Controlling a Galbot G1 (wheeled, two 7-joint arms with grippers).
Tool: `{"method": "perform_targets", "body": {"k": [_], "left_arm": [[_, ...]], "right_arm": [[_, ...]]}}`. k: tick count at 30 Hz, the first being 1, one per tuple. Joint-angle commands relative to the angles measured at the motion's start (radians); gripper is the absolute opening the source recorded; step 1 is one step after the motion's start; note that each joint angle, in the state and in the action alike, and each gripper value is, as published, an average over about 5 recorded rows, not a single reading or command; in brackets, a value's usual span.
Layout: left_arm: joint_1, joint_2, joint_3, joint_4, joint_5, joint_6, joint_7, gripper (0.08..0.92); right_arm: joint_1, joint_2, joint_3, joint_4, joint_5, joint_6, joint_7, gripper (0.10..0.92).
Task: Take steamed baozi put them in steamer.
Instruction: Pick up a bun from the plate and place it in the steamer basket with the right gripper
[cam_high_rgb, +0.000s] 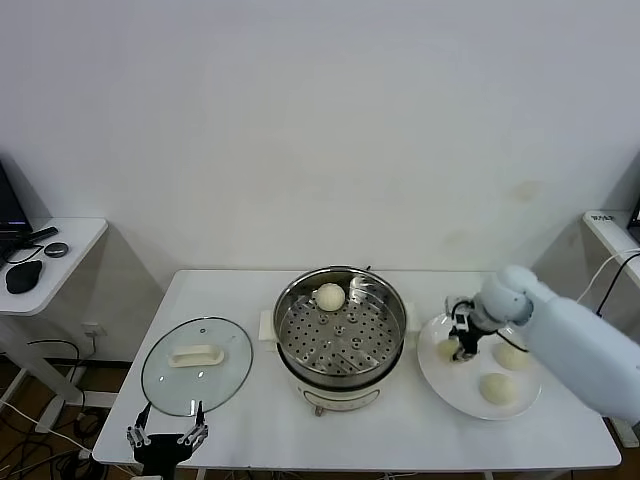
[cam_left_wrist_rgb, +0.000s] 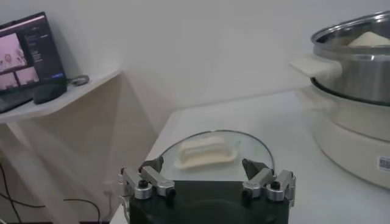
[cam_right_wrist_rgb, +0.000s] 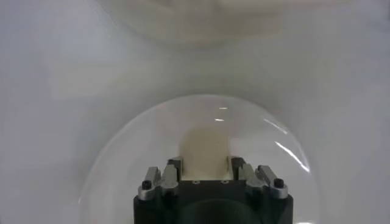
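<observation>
One bun (cam_high_rgb: 330, 296) sits in the steamer (cam_high_rgb: 392, 300); my right hand (cam_high_rgb: 461, 340) grips a second on the plate (cam_high_rgb: 447, 381); two wait. My left hand (cam_high_rgb: 167, 437) hangs open.

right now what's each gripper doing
left gripper: open, empty, by the glass lid
right gripper: shut on a bun on the plate

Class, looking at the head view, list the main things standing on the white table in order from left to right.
Glass lid → steamer, with one bun inside → white plate, where the right tool is closing on a bun.
</observation>
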Motion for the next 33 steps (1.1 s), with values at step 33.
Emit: {"method": "perform_targets", "body": {"k": [33], "left_arm": [[0.016, 0.006, 0.037, -0.102, 0.006, -0.003, -0.010, 0.823]], "right_arm": [[0.629, 0.667, -0.653, -0.120, 0.443, -0.217, 0.048, 0.501]]}}
